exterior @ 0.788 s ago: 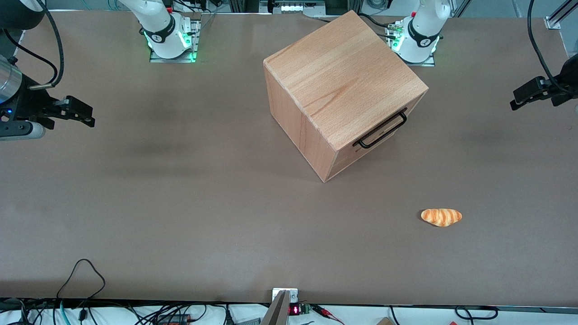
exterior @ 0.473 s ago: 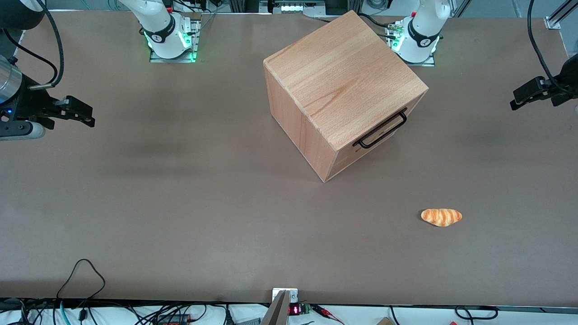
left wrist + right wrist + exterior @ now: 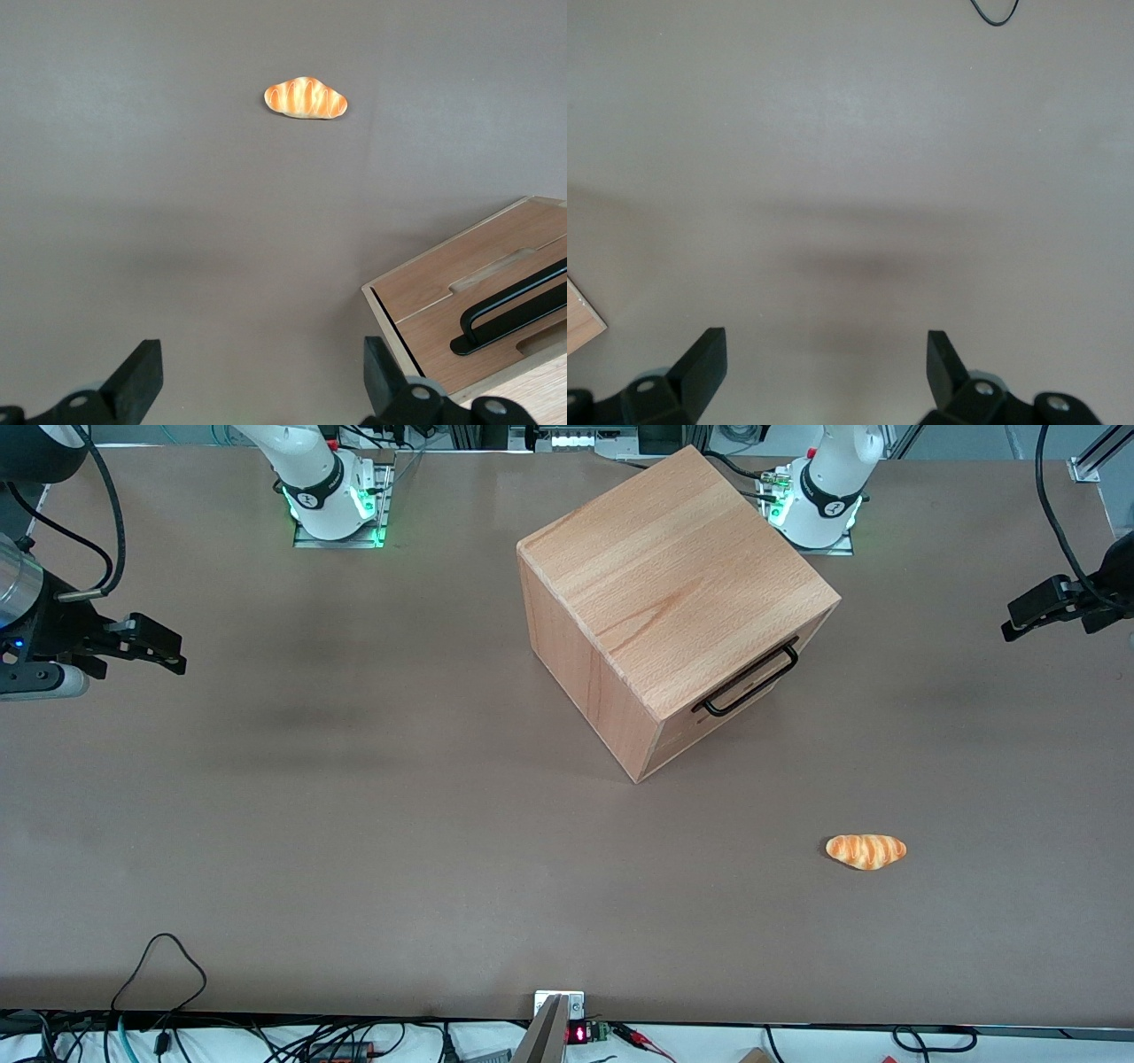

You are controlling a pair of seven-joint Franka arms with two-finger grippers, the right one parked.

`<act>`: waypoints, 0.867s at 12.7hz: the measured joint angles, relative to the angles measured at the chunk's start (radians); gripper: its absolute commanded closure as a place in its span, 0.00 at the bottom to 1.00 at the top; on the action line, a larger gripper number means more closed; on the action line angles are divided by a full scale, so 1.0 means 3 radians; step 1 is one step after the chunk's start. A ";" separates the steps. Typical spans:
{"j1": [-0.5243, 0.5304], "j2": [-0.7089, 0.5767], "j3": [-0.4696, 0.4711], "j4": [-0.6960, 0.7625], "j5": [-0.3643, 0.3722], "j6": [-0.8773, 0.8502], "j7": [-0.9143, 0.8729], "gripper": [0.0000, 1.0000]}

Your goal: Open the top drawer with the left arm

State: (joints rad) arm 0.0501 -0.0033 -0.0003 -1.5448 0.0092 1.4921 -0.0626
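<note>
The top drawer (image 3: pixel 709 722) is pushed flush into the beech cube cabinet (image 3: pixel 673 576), just under its top board. Its black wire loop handle (image 3: pixel 749 682) sticks out from the front board. My left arm's gripper (image 3: pixel 1019 622) hovers above the table toward the working arm's end, well apart from the cabinet, well above the handle. In the left wrist view the gripper (image 3: pixel 261 376) is open over bare table with nothing between its fingertips (image 3: pixel 142 367). The drawer front (image 3: pixel 434 341) and the handle (image 3: pixel 509 305) show beside it.
A toy croissant (image 3: pixel 866 851) (image 3: pixel 306 97) lies on the brown table (image 3: pixel 354 824), nearer the front camera than the cabinet. Both arm bases (image 3: pixel 819 505) stand at the table's edge farthest from the front camera. Cables hang at the edge closest to that camera.
</note>
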 measured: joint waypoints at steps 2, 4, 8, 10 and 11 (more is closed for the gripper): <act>-0.0020 0.0026 -0.0013 0.0020 -0.0026 0.0000 0.0005 0.00; -0.0059 0.0093 -0.0029 0.0039 -0.0122 0.0002 0.0108 0.00; -0.0199 0.0233 -0.0071 0.0069 -0.0130 0.0007 0.0671 0.00; -0.0269 0.0299 -0.0087 0.0072 -0.0155 0.0075 0.1010 0.00; -0.0314 0.0334 -0.0095 0.0072 -0.0166 0.0124 0.1129 0.00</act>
State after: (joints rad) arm -0.0442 0.0969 -0.0287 -1.5233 -0.0407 1.5293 0.2760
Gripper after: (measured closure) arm 0.000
